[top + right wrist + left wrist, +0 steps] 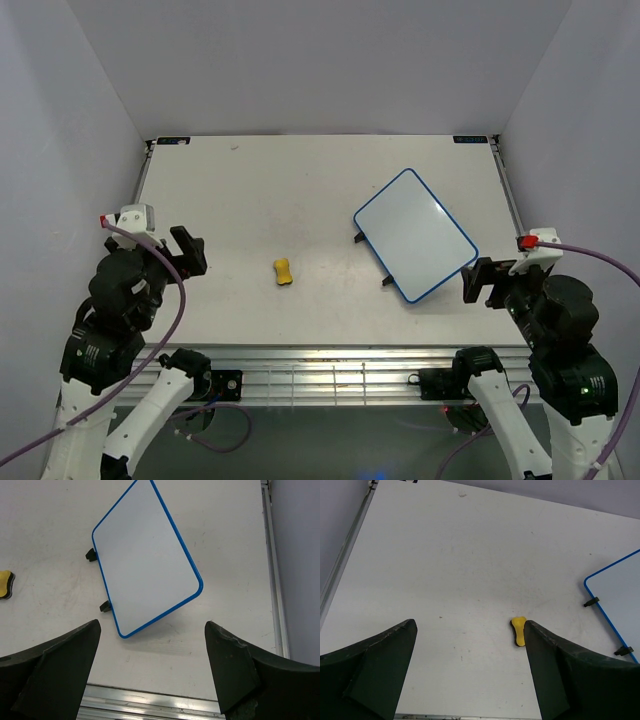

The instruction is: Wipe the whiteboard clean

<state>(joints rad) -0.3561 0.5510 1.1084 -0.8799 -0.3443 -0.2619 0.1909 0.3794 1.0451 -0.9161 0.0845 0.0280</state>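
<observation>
A small whiteboard with a blue rim lies tilted on the right half of the table, on black feet. Its surface looks plain white, also in the right wrist view and at the right edge of the left wrist view. A yellow eraser lies near the table's middle, left of the board; it shows in the left wrist view and at the left edge of the right wrist view. My left gripper is open and empty at the left. My right gripper is open and empty beside the board's near right corner.
The white table has a metal rail along its near edge and side rails at left and right. Grey walls enclose the back and sides. Purple cables run from both arms.
</observation>
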